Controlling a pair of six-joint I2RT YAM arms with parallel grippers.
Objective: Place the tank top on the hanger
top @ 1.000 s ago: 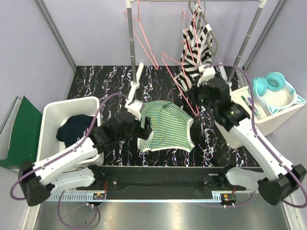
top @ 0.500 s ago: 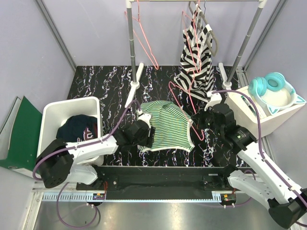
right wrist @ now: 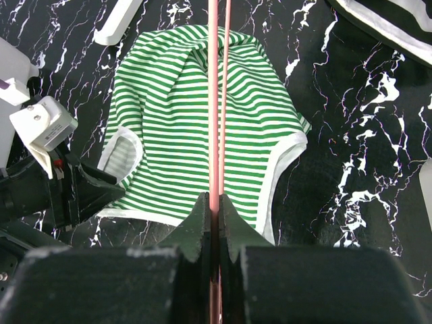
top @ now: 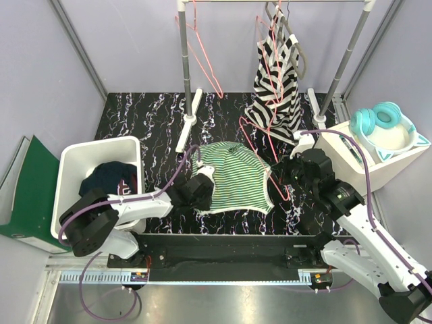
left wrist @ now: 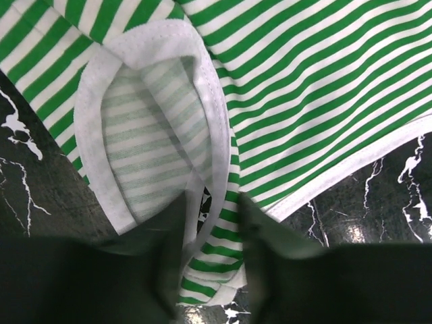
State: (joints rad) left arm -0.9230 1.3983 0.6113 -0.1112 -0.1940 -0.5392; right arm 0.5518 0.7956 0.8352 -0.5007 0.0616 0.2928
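Tank top (top: pixel 236 177): we are seeing it lying flat on the black marbled table (top: pixel 135 115), between the two arms, with its white-trimmed armhole turned toward the left arm.
Left gripper (left wrist: pixel 209 250): we are pressing it down at the tank top's near left corner, just below the armhole. Its jaws are standing apart with a strip of the striped hem running between them.
Hanger (right wrist: pixel 213 101): we are holding this thin salmon-pink wire over the right side of the tank top; in the right wrist view its two strands are running straight up across the stripes.
Right gripper (right wrist: pixel 213 209): we are keeping both fingers pressed together on the hanger's wire, at the tank top's right edge.
White bin (top: pixel 67 175): it is sitting at the table's left edge, holding a dark navy garment (top: pixel 104 179).
Rack (top: pixel 185 61): it is standing at the far side, carrying a black-and-white striped garment (top: pixel 277 81) and more pink hangers (top: pixel 202 54).
Teal headphones (top: pixel 385 121): they are resting on a white box at the right.
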